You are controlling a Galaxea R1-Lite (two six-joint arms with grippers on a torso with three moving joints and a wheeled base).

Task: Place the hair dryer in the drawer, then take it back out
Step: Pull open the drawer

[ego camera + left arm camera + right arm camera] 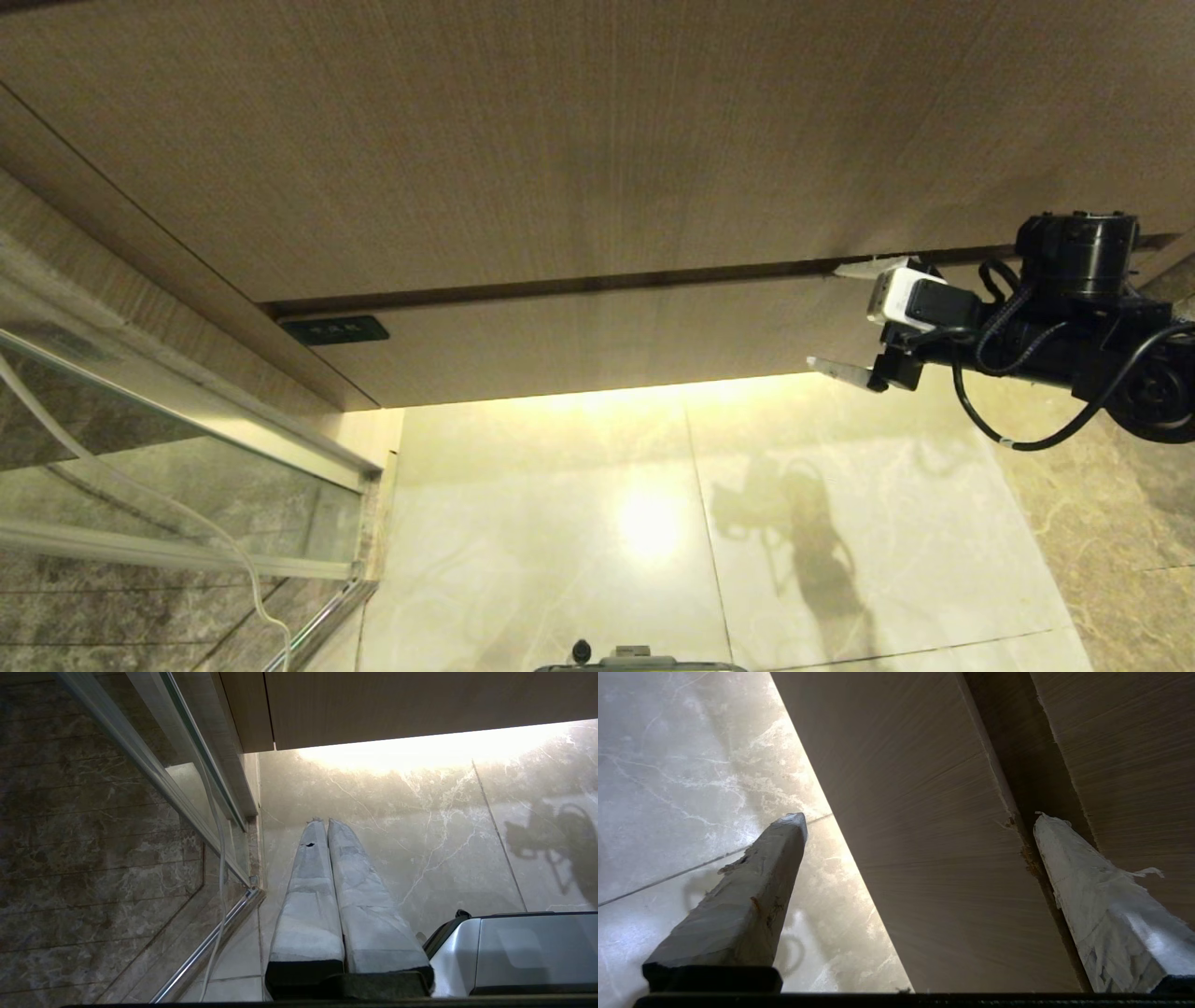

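With jaws spread, right gripper (845, 322) straddles the drawer (597, 341) front.

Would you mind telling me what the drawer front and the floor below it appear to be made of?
The drawer front looks like beige wood or wood-look laminate with a matt finish: fine straight grain lines run across it, and which of the two it is cannot be told. The floor looks like polished pale marble or marble-look tile: it has veining, thin joint lines and a bright mirrored glare.

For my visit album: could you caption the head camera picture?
Right gripper, open, straddles the closed drawer front at the gap beneath the taller panel.
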